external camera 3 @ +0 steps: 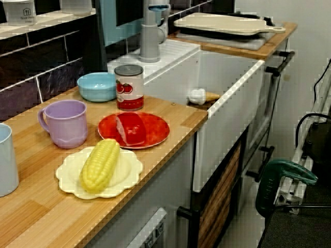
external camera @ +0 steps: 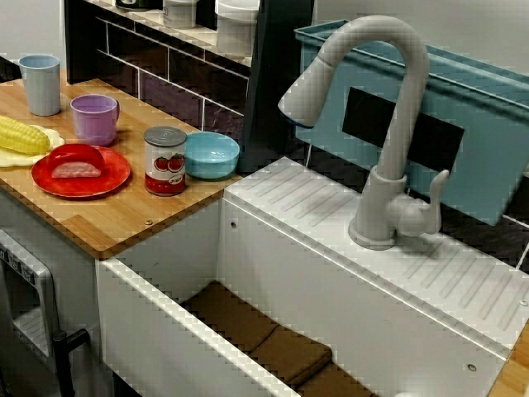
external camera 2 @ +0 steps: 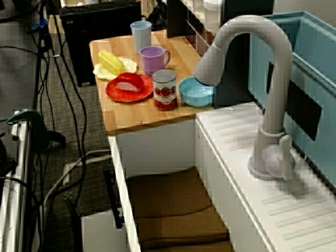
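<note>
Wood counter, left of the sink; items close-set. Gripper: in none of your three views, so you cannot tell whether its fingers stand apart or together; no item is held or touched.

Handling, as a judgement: come at any item from above, since the can and its neighbours leave little room at the sides. The can, tall and narrow, looks the easiest to tip.

Your list, left to right in the view across the sink:
1. Cup, blue, upright, at the back edge; inside not shown.
2. Cream plate, bearing one corn on its side.
3. Mug, purple, upright; looks empty in the view along the counter.
4. Red plate, bearing one red piece.
5. Can, tomato label, upright, unopened, between red plate and bowl; touching or not, unclear.
6. Bowl, blue; nothing inside.
7. Sink, white: brown cloths on its floor, and a small white toy in the view along the counter.
8. Tap, grey, behind the sink.
9. Bin, teal, behind the tap; contents hidden.
</note>
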Available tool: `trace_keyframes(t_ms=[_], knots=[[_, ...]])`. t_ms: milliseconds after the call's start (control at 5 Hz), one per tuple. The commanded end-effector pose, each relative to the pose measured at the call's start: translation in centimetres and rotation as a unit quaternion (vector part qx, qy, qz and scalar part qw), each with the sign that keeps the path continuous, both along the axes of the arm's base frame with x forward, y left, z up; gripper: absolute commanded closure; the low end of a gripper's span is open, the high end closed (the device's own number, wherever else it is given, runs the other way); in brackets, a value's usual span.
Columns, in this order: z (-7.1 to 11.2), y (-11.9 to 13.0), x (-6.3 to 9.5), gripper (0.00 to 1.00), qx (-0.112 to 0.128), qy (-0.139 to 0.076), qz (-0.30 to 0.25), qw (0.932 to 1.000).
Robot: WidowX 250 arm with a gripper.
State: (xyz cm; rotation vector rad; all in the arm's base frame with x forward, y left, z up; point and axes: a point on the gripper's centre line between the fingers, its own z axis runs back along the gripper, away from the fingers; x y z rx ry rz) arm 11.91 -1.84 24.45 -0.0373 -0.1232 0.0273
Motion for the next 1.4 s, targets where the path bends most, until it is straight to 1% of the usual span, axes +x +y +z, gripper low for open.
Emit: trace_keyframes(t_ms=[0, 200, 400, 600, 800, 1000, 1200], knots=[[0.0, 0.0, 0.0, 0.0, 0.0, 0.0, 0.0, 1.0], [0.2, 0.7, 0.2, 0.0, 0.003, -0.014, -0.006, 0.9999], [-0.4, 2.3, 2.0, 0.0, 0.014, -0.032, -0.003, 0.9994], [-1.5, 3.7, 4.7, 0.0, 0.026, -0.038, -0.015, 0.9988], [-2.2, 5.0, 6.8, 0.0, 0.027, -0.059, -0.028, 0.9975], [-3.8, 7.2, 9.2, 0.0, 0.023, -0.055, -0.044, 0.9973], [-4.7, 9.8, 11.1, 0.0, 0.015, -0.061, -0.054, 0.9965]])
